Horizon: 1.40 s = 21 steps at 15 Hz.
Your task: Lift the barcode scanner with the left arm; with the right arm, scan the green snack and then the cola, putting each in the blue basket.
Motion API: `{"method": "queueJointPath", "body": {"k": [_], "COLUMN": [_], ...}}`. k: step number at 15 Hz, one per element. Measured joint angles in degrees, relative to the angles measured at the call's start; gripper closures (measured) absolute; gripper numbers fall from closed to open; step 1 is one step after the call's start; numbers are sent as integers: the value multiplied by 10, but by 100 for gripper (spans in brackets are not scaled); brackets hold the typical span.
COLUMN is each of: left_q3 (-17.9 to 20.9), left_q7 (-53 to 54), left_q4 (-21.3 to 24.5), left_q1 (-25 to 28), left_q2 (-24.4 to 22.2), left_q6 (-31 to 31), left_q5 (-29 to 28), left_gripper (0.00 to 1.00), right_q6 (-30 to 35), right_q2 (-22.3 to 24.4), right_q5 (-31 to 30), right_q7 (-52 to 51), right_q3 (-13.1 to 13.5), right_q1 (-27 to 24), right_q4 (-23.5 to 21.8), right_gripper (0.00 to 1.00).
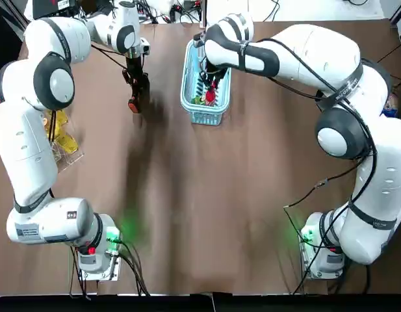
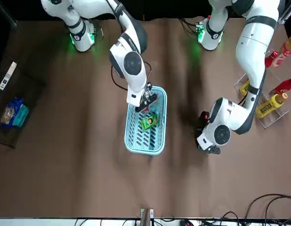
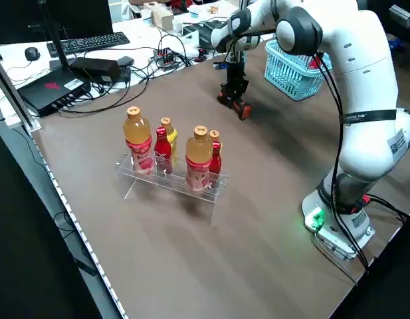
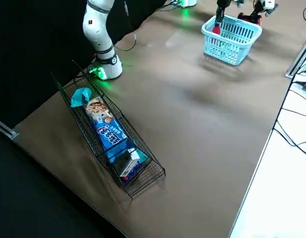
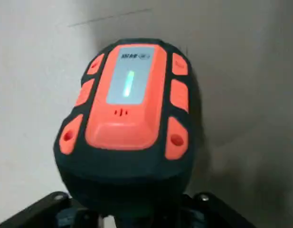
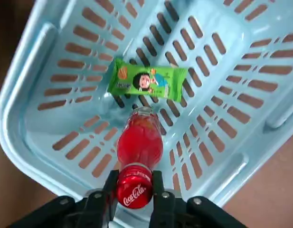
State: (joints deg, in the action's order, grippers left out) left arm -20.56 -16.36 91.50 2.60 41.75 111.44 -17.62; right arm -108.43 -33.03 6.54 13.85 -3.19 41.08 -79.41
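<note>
At your left, the left gripper (image 1: pixel 136 79) is clenched on the handle of the barcode scanner (image 1: pixel 133 102), which hangs head-down, low over the brown table (image 1: pixel 200 214) and well apart from the blue basket (image 1: pixel 187 91). I judge the scanner a stiff, moderately heavy tool, and the grip on the handle looks like the right place.

Moving right, the basket already holds the green snack (image 6: pixel 147 83), lying flat on the slotted floor. It looks like a light, crinkly packet that would give under a squeeze, but it needs nothing more from you.

Above it, the right gripper (image 6: pixel 134 192) is closed on the red cap of the cola (image 6: pixel 139 142). The bottle hangs upright inside the basket walls, its base just beside the snack's edge; whether it touches the floor, you cannot tell. Treat the bottle as rigid, smooth and weighty with liquid. Held only at the cap, it can swing or slip — the ridged cap and the neck under it are the surest hold. By my reading, only setting the bottle and the scanner down and releasing them remains.
</note>
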Motion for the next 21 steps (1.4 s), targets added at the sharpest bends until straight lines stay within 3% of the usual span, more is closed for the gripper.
{"method": "queueJointPath", "body": {"k": [6, 7, 10, 13, 15, 19, 21], "left_q3": [-1, -2, -4, -5, -8, -6, 29], "left_q7": [0, 0, 0, 0, 0, 0, 0], "left_q4": [-15, -22, -42, -44, -44, -59, -65], "left_q1": [2, 5, 11, 11, 11, 10, -10], "left_q2": [-4, -9, -69, -139, -179, -227, -255], "left_q6": [0, 0, -5, -51, -96, -160, -168], "left_q5": [0, 0, 0, 0, 0, 47, 80], "left_gripper": [5, 0, 0, 0, 0, 0, 0], "right_q6": [11, 10, 10, 10, 10, 9, 9], "right_q2": [-13, -14, -17, -17, -17, -17, -16], "right_q5": [0, 0, -1, -1, -1, -1, -1], "right_q7": [0, 0, 1, 1, 2, 2, 2], "right_q3": [0, 0, 0, 0, 0, 1, 2], "right_q1": [5, 7, 11, 11, 11, 11, 11], "right_q4": [0, 0, 0, 0, 0, 3, 5], "right_gripper": [68, 68, 68, 67, 55, 19, 15]}}
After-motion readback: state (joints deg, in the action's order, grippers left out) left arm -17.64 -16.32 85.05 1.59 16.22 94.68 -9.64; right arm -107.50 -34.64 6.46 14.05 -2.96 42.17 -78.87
